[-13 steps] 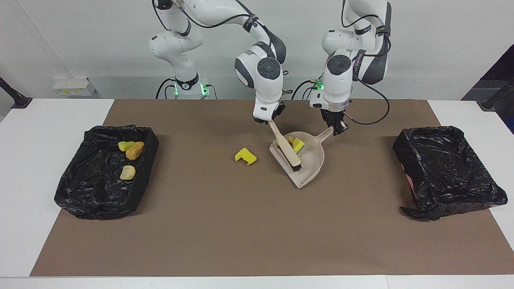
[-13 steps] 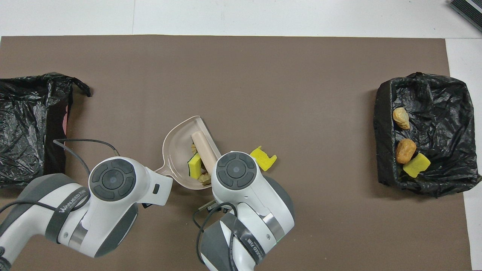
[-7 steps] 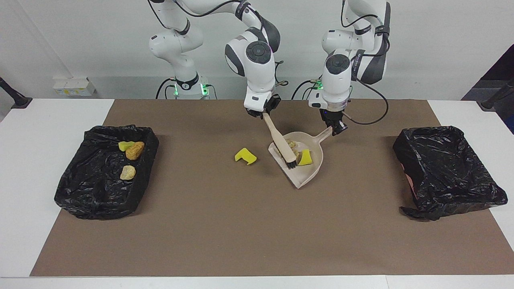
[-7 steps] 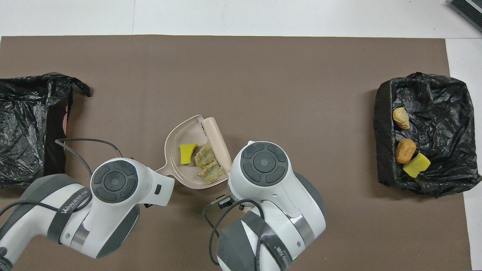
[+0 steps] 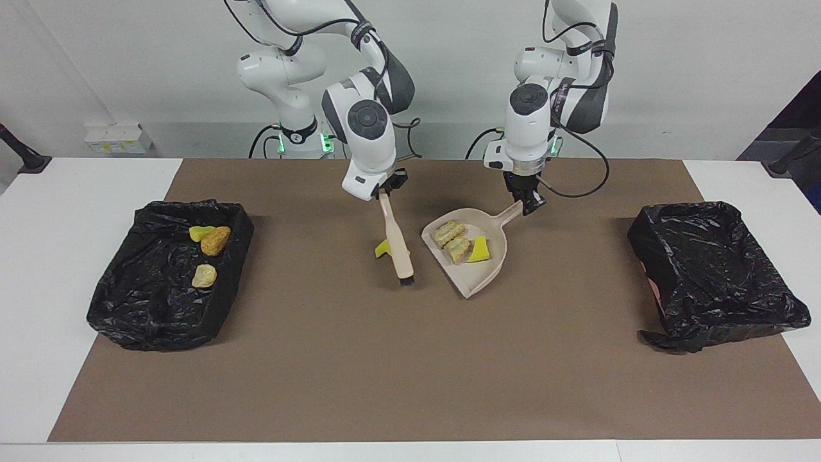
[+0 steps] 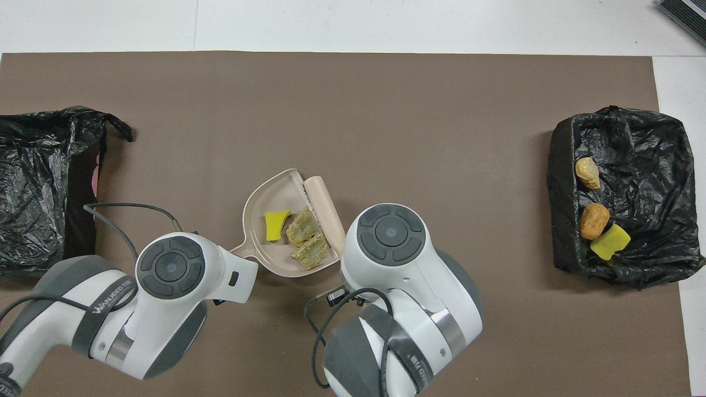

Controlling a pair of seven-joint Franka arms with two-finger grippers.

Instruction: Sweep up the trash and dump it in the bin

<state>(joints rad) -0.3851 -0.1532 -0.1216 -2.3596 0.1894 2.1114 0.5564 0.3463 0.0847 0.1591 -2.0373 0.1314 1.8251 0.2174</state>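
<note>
Holding dustpan [image 5: 471, 256] by its handle, left fingers [image 5: 528, 204] clamped; three trash [image 5: 459, 244] scraps in pan. Right fingers [image 5: 383, 191] gripping brush [image 5: 397, 244], bristles down beside pan, yellow scrap [image 5: 383, 249] just beside brush.

Dustpan [image 6: 262, 204] holds three scraps [image 6: 302, 226]; brush [image 6: 325, 207] beside it.

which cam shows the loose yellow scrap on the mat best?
Facing view. The yellow scrap shows on the mat, partly covered by the brush that the right claw holds. In the overhead view the right arm hides it entirely.
</note>
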